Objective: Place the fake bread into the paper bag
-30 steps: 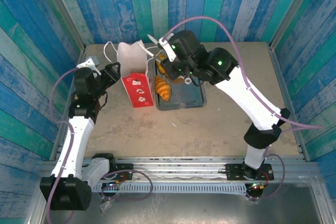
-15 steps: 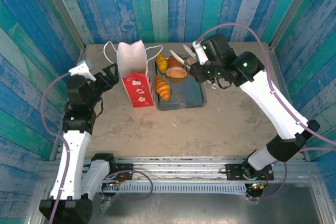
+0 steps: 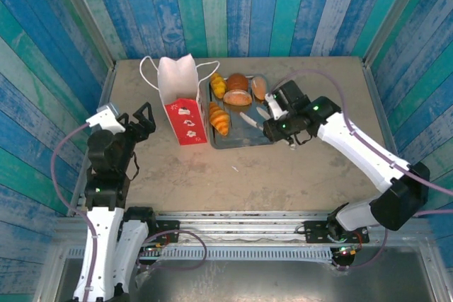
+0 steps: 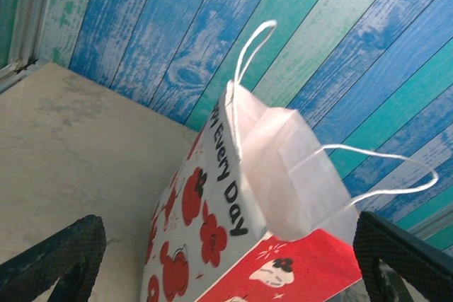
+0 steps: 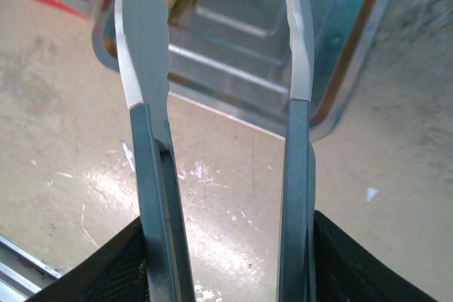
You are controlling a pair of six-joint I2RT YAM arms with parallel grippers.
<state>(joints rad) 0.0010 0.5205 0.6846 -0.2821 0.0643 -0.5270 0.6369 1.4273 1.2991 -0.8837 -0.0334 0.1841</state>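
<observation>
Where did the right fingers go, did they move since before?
Yes. The right fingers, gripping tongs, swung from near the paper bag rightward and nearer, to the tray's right edge.

Paper bag (image 3: 180,97) upright, white over red; fake bread (image 3: 220,119), five golden and brown pieces, in tray (image 3: 256,136) beside it.

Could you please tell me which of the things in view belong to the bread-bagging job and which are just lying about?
Belonging to the job:
paper bag
croissant, small pastry, round bun, two rolls
tongs, held in the right gripper

Just lying about:
grey metal tray, which merely carries the bread
table
</observation>
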